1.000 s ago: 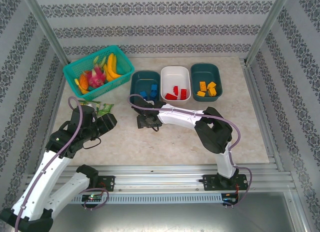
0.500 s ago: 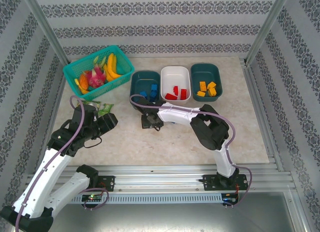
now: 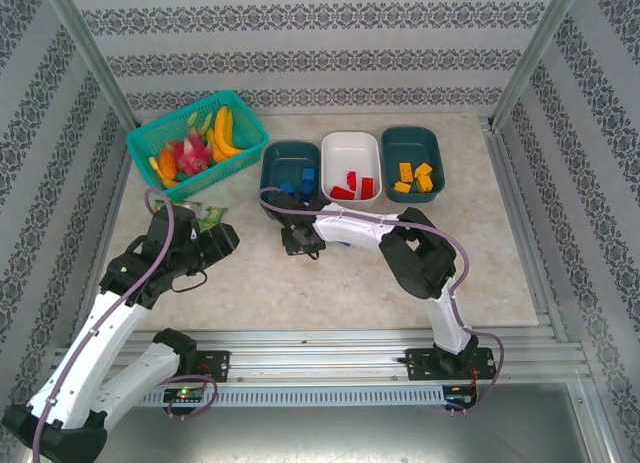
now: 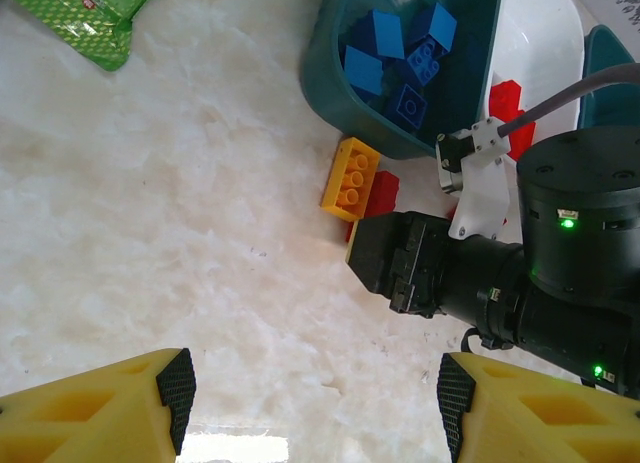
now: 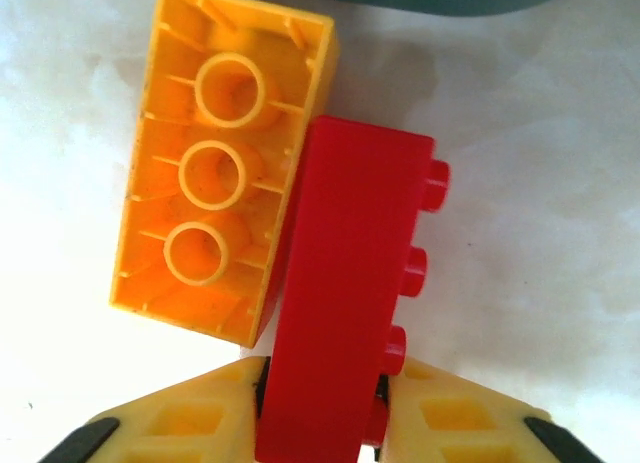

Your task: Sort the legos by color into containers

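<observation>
Right end effector (image 5: 320, 408): jaws clamped on the red lego (image 5: 350, 283), which lies on its side with studs facing sideways, so its studded side and underside meet the pads. It touches the orange-yellow lego (image 5: 215, 163), which rests hollow side up on the tabletop (image 4: 150, 233) just beside the dark teal container (image 4: 325, 78) of blue legos (image 4: 385, 33). Reds sit in the white container (image 3: 351, 137), the likely destination. Left end effector (image 4: 315, 383): jaws apart, holding nothing, hovering well apart, probably to avoid interference

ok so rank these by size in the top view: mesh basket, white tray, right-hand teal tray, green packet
1. mesh basket
2. white tray and right-hand teal tray, which look alike
3. green packet
</observation>
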Controlling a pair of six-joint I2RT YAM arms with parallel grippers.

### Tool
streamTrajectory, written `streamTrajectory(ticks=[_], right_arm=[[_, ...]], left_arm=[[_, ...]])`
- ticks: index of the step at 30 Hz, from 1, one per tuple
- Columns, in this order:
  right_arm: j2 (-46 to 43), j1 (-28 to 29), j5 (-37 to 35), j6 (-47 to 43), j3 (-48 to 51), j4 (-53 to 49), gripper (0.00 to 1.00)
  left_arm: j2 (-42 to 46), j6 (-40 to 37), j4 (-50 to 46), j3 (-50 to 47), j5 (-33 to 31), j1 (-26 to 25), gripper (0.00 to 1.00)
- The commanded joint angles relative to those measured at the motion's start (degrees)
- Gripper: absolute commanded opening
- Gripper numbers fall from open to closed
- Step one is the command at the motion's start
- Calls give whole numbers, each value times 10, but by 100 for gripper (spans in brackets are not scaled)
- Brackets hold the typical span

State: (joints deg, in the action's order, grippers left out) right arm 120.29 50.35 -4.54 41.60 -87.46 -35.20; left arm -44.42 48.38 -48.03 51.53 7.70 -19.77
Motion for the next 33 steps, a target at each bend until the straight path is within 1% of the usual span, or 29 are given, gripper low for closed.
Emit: streamTrajectory(ticks=[1,6,10,13,15,18,20,22,23,27,30,33], right_arm=[[-12,-4,-13,-1,2,-20,23],[-70,-4,-11,11,50,-36,18],[-151,-4,-7,21,100,-58,16],[-218,-7,-22,4,111,-79,14],[-252,-20,-31,-17,103,-90,13],[-269,-65,-27,-58,72,-96,13],[-252,-99,-18,-87,45,-86,13],[-216,-136,11,-110,3,-82,13],[-191,-156,30,-124,-25,-79,13],[-78,-217,62,-156,-156,-100,13],[3,-251,79,-159,-249,-118,13],[80,-272,100,-159,-340,-143,13]], left_arm=[[-2,4,17,-4,11,4,68],[-9,6,36,-13,32,4,68],[-28,10,75,-22,67,-6,68],[-52,13,118,-17,89,-20,68],[-77,12,144,-3,100,-31,68],[-131,3,174,35,107,-47,69],[-166,-1,188,60,109,-53,69],[-196,-2,204,80,109,-55,69],[-213,-2,213,89,109,-55,69],[-271,-8,233,126,112,-56,69],[-313,-10,244,155,113,-57,69],[-360,-15,256,190,117,-60,69]])
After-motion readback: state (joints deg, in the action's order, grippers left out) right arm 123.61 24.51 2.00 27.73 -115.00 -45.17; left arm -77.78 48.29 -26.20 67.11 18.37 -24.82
